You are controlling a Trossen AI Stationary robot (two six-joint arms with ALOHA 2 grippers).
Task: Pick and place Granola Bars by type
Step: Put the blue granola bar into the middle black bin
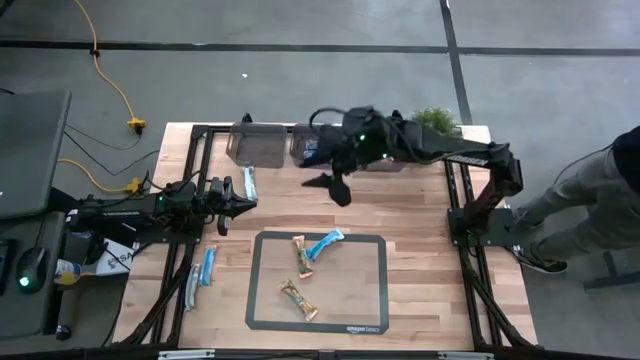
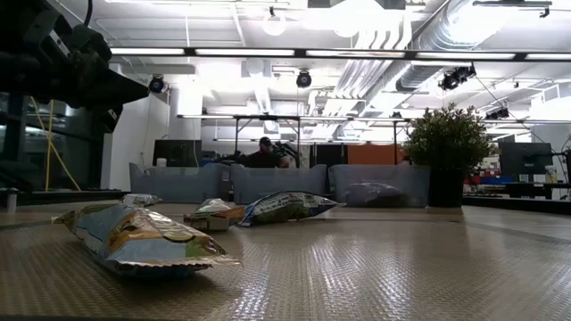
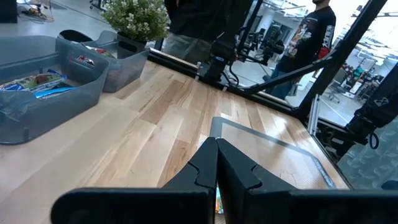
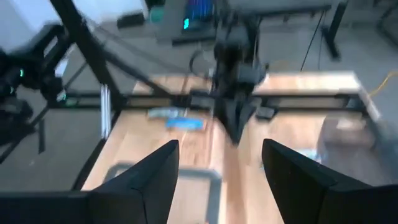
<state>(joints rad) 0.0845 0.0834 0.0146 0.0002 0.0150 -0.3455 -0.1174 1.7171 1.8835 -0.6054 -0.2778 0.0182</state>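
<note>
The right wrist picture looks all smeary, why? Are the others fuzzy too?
Right wrist view: motion blur smears the wooden table but not the open right gripper. Low view: the nearest crinkly foil-wrapped granola bar looks soft, glaring ceiling lights. High view: sharp, evenly lit.

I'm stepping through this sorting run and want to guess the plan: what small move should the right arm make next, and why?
Probably swing the right end effector back over the mat and lower toward the blue bar. Its jaws stand open and empty near the bins, while three bars remain on the mat. The left end effector waits shut at the left.
</note>
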